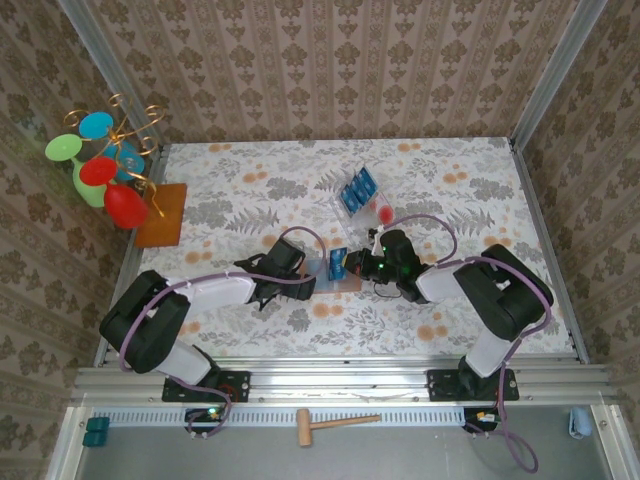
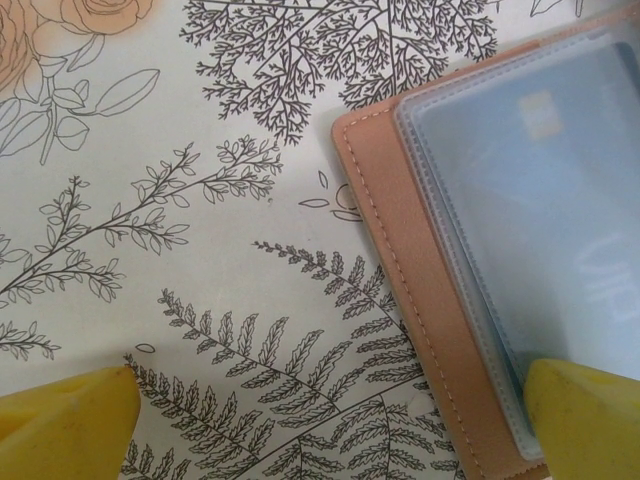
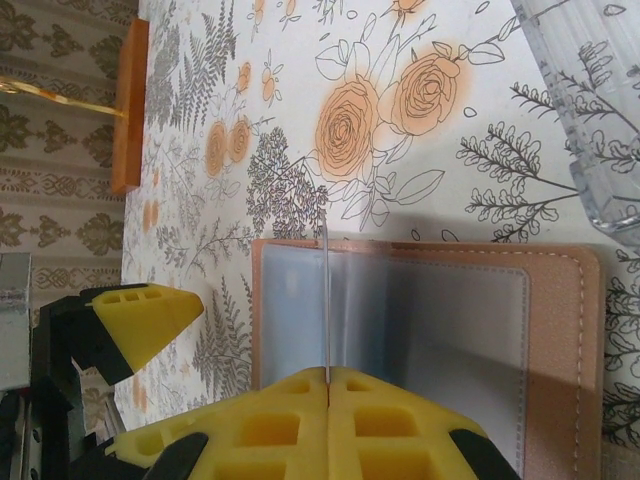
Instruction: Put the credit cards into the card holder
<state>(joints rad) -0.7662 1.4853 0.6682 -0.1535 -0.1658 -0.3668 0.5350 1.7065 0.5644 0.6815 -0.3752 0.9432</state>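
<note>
One credit card (image 3: 327, 290) pinched in right tool (image 3: 328, 385) over card holder (image 3: 562, 350); left tool (image 2: 325, 425) gaping.

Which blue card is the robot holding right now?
The card pinched edge-on between the right fingers, standing upright over the open card holder. Other blue cards lie loose in the clear tray farther back.

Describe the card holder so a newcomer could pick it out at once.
On the floral table, look to the middle, between the left claw and the right claw. The card holder lies open and flat there. Its stitched tan border around clear plastic sleeves sets it apart from the clear tray of blue cards behind it and the larger orange-brown wooden stand base far left.
</note>
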